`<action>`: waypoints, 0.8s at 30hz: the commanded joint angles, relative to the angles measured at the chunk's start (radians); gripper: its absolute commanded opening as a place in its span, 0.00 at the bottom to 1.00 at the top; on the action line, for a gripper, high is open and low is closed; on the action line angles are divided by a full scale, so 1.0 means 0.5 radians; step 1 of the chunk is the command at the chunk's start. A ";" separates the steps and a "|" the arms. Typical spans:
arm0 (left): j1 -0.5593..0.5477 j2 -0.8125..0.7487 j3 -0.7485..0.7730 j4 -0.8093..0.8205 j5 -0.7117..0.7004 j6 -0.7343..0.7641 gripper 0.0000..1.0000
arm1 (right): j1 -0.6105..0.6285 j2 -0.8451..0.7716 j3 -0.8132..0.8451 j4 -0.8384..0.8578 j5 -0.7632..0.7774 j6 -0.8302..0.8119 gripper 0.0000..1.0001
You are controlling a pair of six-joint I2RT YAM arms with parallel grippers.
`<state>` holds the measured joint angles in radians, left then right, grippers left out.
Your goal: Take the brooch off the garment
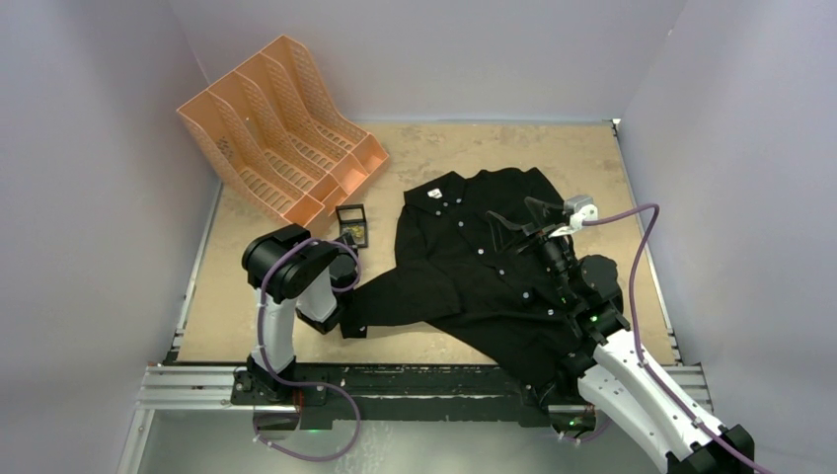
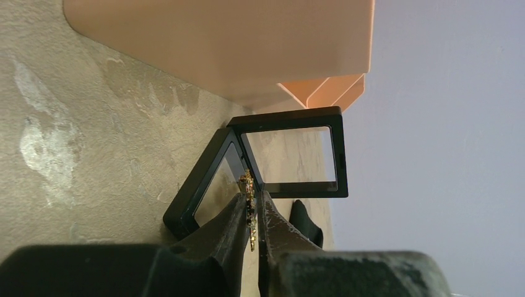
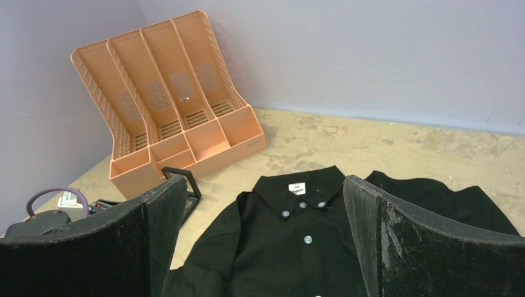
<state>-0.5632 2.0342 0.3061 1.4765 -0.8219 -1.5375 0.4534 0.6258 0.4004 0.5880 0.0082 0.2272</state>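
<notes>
Left gripper (image 2: 251,199) pinches one gold leaf brooch (image 2: 249,184) over one open black display frame (image 2: 339,154), left of one black shirt (image 1: 474,272); right gripper (image 3: 265,185) hangs wide-jawed above it; one four-slot peach file rack (image 3: 186,124) far left

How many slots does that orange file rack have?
4, side by side across the orange file rack, standing beyond the black shirt to its left; all four show fully, none hidden.

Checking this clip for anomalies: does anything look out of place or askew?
Nothing looks damaged. The brooch is off the shirt, pinched in the left gripper by the open black case. The shirt lies skewed, one sleeve rumpled beside the left arm.
</notes>
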 commanded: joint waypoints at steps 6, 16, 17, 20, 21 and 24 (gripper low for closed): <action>0.013 -0.030 -0.047 0.607 -0.004 -0.035 0.22 | 0.014 -0.056 0.017 0.047 -0.012 -0.029 0.98; 0.013 -0.119 -0.113 0.604 0.020 -0.003 0.31 | 0.024 -0.111 0.028 0.011 -0.010 -0.034 0.98; 0.014 -0.117 -0.125 0.603 0.027 -0.022 0.32 | 0.026 -0.115 0.028 0.007 -0.013 -0.034 0.98; 0.010 -0.119 -0.144 0.605 0.042 -0.046 0.35 | 0.029 -0.132 0.028 0.003 -0.010 -0.034 0.98; 0.010 -0.120 -0.152 0.604 0.044 -0.050 0.36 | 0.032 -0.138 0.028 -0.001 -0.013 -0.038 0.98; 0.012 -0.144 -0.177 0.605 0.041 -0.046 0.40 | 0.039 -0.154 0.028 -0.007 -0.011 -0.041 0.98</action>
<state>-0.5632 1.9911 0.2417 1.4883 -0.8028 -1.5536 0.4644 0.5674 0.4004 0.5663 0.0082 0.2245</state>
